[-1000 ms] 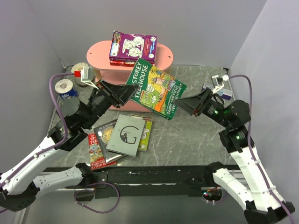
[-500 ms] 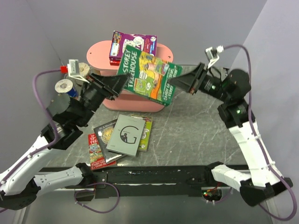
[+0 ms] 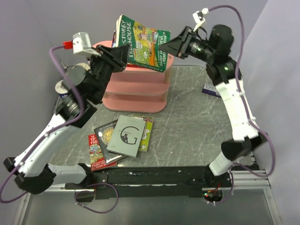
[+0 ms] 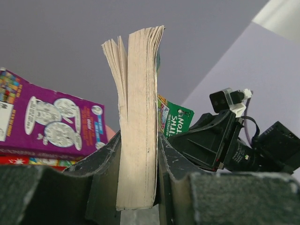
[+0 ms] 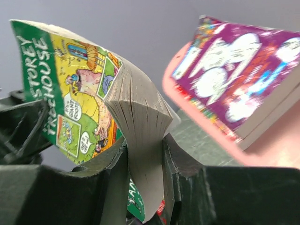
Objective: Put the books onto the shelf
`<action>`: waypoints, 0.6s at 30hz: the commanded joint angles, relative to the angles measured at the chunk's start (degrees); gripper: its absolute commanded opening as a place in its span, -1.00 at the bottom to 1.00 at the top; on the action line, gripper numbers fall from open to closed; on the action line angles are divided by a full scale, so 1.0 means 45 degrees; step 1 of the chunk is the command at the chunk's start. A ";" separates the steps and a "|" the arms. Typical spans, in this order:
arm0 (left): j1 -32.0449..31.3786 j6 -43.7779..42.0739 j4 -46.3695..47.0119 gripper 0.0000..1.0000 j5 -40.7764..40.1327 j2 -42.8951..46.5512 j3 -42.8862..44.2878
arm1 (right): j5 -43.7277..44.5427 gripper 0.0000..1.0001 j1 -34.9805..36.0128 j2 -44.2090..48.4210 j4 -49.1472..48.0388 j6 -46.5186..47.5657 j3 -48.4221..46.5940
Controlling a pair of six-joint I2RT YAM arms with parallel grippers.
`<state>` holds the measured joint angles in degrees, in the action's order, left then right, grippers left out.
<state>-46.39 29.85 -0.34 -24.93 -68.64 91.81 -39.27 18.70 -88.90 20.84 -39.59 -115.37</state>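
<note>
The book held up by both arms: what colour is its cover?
The book is green with cartoon artwork; top external view shows it best.

Under me the grey, marble-veined tabletop (image 3: 197, 136) runs back to plain pale walls (image 3: 47, 23). Off to my right, near the wall, a small flat white-and-blue box (image 3: 209, 89) lies on it. In my far left corner I can just make out a white roll (image 3: 59, 87), mostly hidden.
</note>
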 commanded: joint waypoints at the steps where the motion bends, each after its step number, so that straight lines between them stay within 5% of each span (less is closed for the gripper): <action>1: 0.1577 -0.1849 -0.0843 -0.98 -0.0285 -0.1288 0.0300 | 0.0874 -1.00 -0.0093 -0.1472 0.0408 0.0401 -0.2191; 12: 0.3531 -0.1164 -0.0726 -0.85 0.1847 -0.3222 0.1863 | 0.1284 -1.00 -0.0151 -0.2763 -0.0705 0.0264 -0.2741; 15: 0.3687 -0.1144 -0.0453 -0.59 0.2178 -0.3223 0.1805 | 0.1284 -1.00 -0.0190 -0.2530 -0.1329 0.0205 -0.2177; 16: 0.3707 -0.1183 -0.0336 -0.31 0.2219 -0.3204 0.1747 | 0.1265 -1.00 -0.0229 -0.2471 -0.1601 0.0128 -0.2058; 18: 0.3746 -0.1183 -0.0218 -0.10 0.2258 -0.3048 0.1475 | 0.1051 -1.00 -0.0307 -0.2296 -0.1915 -0.0009 -0.1689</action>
<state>-30.81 30.04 -1.58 -13.93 -82.39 98.39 -34.06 17.37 -104.57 20.29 -38.70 -123.39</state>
